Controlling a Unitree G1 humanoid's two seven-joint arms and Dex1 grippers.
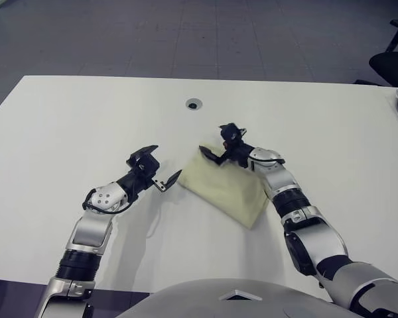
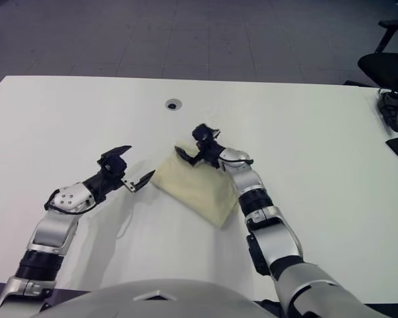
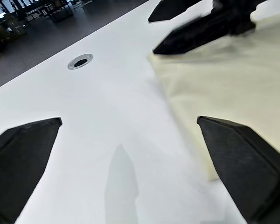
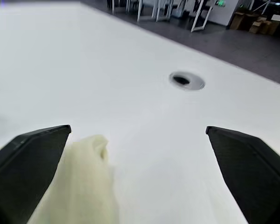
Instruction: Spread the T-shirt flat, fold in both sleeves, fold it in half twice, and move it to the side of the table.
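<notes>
A pale yellow T-shirt (image 1: 227, 189) lies folded into a small packet at the middle of the white table (image 1: 73, 126). My left gripper (image 1: 164, 162) is open, low over the table just left of the packet's left corner, with nothing between its fingers. In the left wrist view the T-shirt (image 3: 224, 79) lies beside one of its fingers (image 3: 245, 161). My right gripper (image 1: 215, 141) is open over the packet's far corner and holds nothing. In the right wrist view that corner of the T-shirt (image 4: 79, 186) sits by one finger (image 4: 30, 154).
A round cable hole (image 1: 194, 104) is set in the table beyond the shirt. A black office chair (image 1: 391, 63) stands off the far right corner. Dark cables and gear (image 2: 393, 106) lie at the table's right edge. Bare table spreads to the left and front.
</notes>
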